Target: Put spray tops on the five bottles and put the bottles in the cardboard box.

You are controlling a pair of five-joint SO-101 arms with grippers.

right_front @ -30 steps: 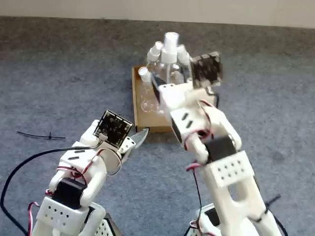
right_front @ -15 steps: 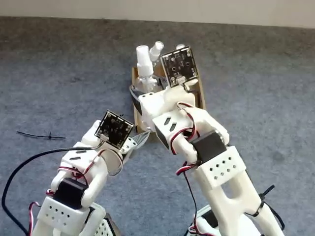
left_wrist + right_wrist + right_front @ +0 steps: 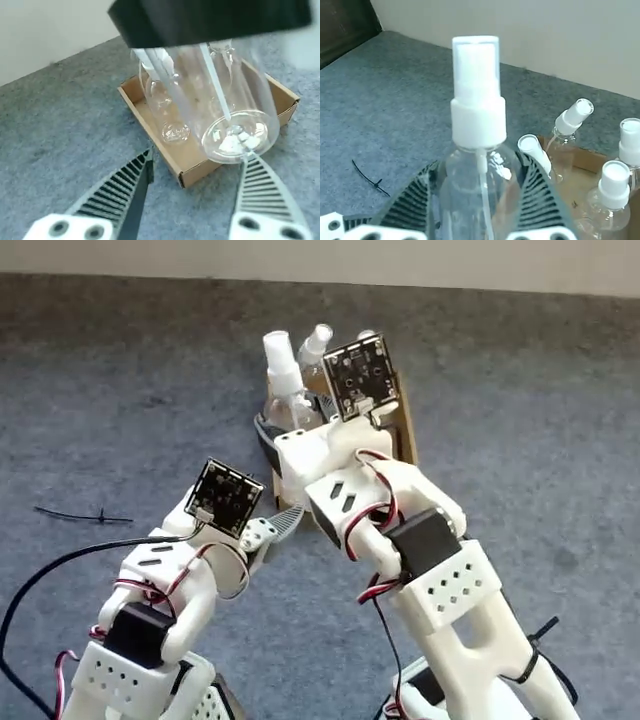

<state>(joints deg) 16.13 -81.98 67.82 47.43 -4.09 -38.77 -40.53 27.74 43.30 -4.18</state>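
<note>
Right gripper (image 3: pixel 480 200) is clamped around the bottle (image 3: pixel 470 175) at its belly, spray top (image 3: pixel 476 100) poking above the jaws, cardboard box (image 3: pixel 200 172) just beyond. Probably light, slick, squashy plastic, so grip mid-body and squeeze gently. Left gripper (image 3: pixel 196 157) sits spread wide, empty.

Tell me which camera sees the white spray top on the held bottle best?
The right wrist view: the spray top on the bottle is close, whole. The high view has it small. The left wrist view catches its thin tube.
</note>
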